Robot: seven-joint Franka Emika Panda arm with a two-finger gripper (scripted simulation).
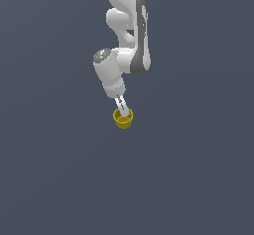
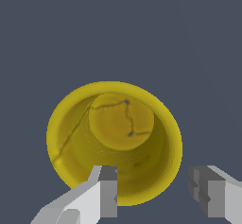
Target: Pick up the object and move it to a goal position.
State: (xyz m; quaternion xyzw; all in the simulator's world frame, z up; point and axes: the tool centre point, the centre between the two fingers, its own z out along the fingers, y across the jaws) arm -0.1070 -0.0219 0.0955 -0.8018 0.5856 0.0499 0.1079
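Flat grey-blue counter, matte, w/ glossy yellow cup upright, round rim tapering to base. Fingers spread, straddling cup wall, one inside, not clenched.

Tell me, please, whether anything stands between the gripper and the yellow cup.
Nothing visible does. The gripper is open at the yellow cup, one finger inside the rim and the other outside it. The floor shows nothing else; no goal marker shows.

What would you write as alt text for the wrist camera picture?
Looking down into a yellow cup, its round base visible inside with thin dark crack-like lines. Two grey fingers straddle the near rim, one inside the cup, one outside, against a plain dark grey surface.
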